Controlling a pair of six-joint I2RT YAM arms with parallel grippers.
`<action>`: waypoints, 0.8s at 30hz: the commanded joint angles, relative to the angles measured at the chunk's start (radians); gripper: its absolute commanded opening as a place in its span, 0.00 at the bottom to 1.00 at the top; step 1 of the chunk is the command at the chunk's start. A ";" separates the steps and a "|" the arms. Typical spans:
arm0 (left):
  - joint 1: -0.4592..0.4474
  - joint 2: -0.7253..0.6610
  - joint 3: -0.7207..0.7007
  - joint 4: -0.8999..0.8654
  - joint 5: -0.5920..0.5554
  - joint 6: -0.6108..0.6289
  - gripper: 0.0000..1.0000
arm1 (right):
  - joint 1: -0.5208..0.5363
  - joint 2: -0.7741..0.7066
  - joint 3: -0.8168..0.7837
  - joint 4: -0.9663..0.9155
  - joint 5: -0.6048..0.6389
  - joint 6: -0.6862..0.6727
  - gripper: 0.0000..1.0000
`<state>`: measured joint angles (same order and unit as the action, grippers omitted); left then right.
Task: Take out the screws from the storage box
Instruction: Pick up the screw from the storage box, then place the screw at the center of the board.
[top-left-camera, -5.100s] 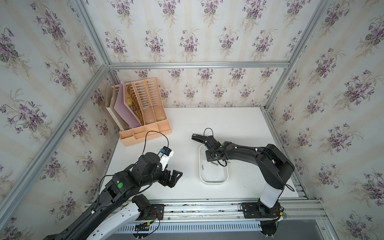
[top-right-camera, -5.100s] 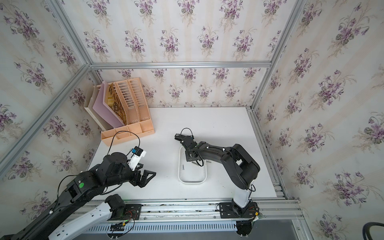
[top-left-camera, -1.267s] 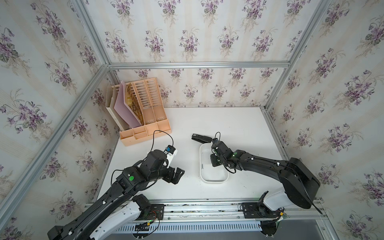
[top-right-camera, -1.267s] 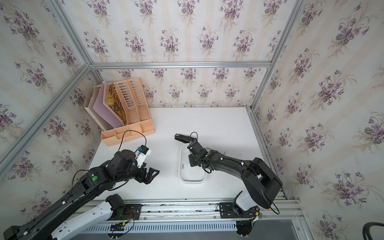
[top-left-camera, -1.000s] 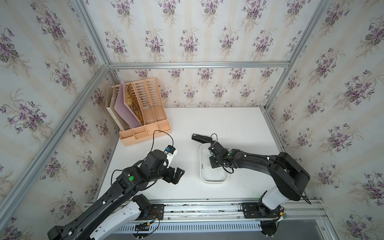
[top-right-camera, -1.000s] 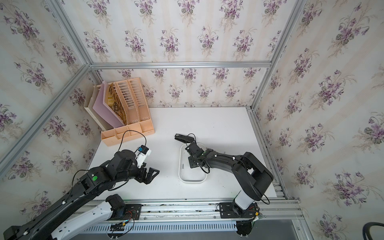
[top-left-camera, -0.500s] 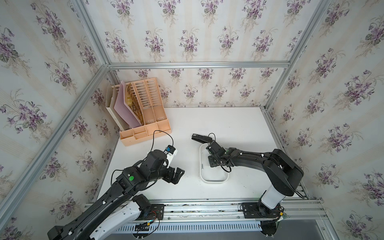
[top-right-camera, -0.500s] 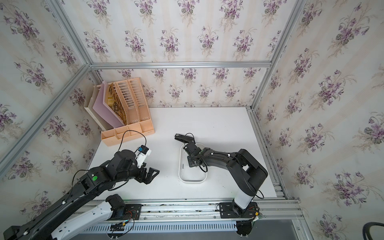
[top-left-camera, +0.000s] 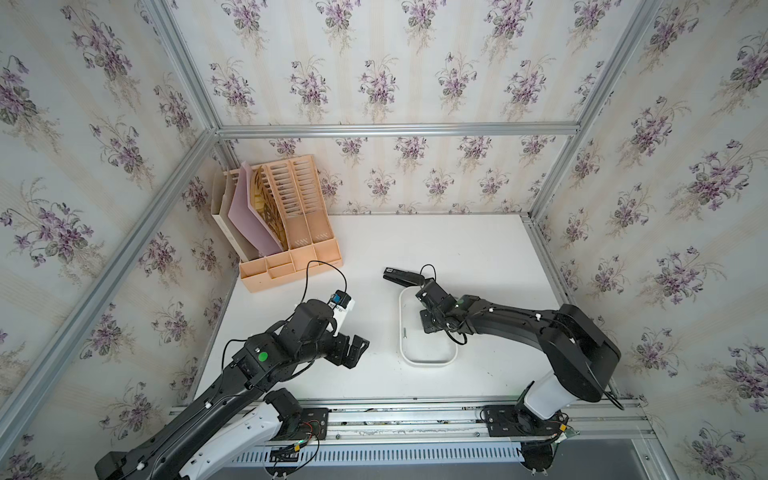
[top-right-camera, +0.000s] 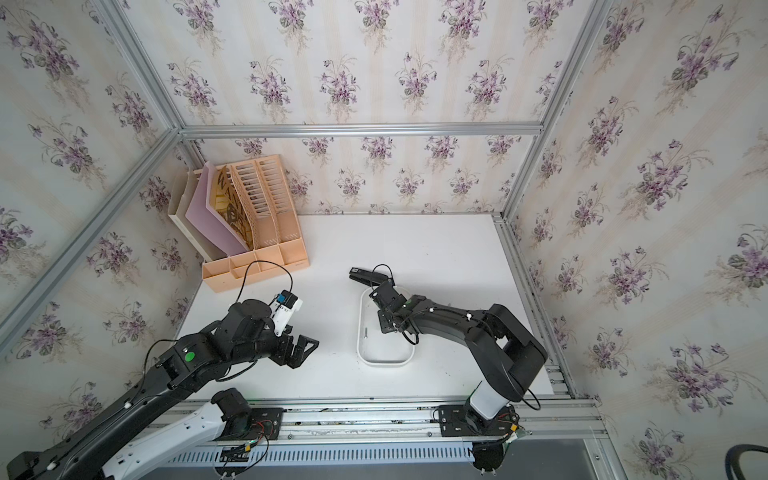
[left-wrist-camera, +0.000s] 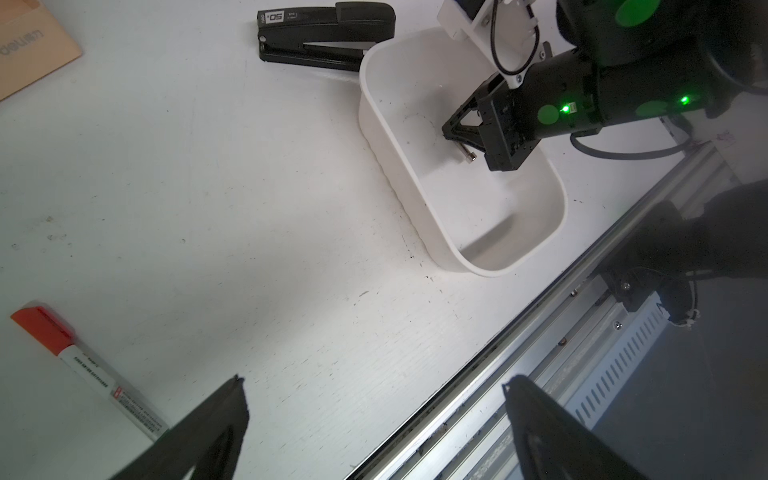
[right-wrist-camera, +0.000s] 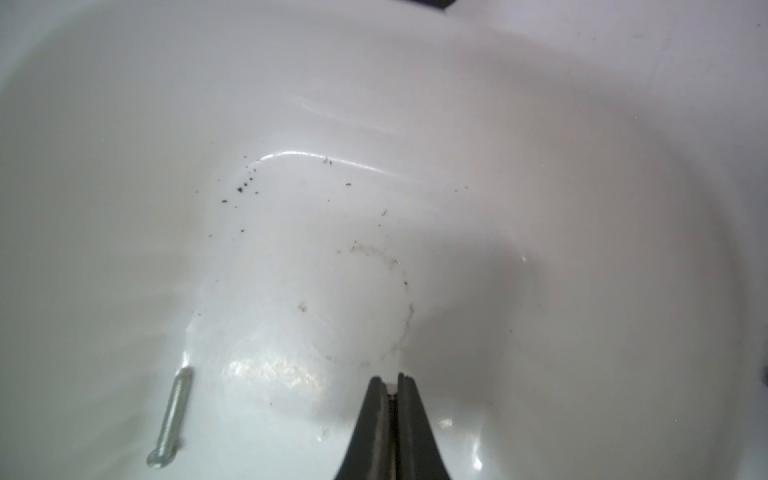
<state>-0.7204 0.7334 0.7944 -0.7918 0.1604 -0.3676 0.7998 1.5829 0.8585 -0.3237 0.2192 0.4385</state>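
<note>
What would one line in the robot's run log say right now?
right gripper: shut, in box, grip unclear | screw: one lying in box | left gripper: open, over table

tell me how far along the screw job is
Done: some screws are out on the table. In hand: the right gripper is shut low inside the box; whether it pinches anything is unclear. Left to do: one screw lies loose beside it. The left gripper hangs open.
</note>
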 joint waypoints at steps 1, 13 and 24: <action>0.001 0.000 0.006 -0.006 -0.008 -0.006 0.99 | -0.006 -0.059 -0.021 0.023 -0.028 -0.004 0.00; 0.001 0.004 0.006 -0.009 -0.010 -0.007 0.99 | -0.128 -0.399 -0.161 0.076 -0.034 0.034 0.00; 0.001 0.004 0.006 -0.009 -0.012 -0.010 0.99 | -0.500 -0.338 -0.223 0.020 -0.120 0.106 0.00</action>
<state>-0.7204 0.7383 0.7944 -0.7929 0.1596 -0.3706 0.3367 1.2129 0.6361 -0.2756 0.1173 0.5209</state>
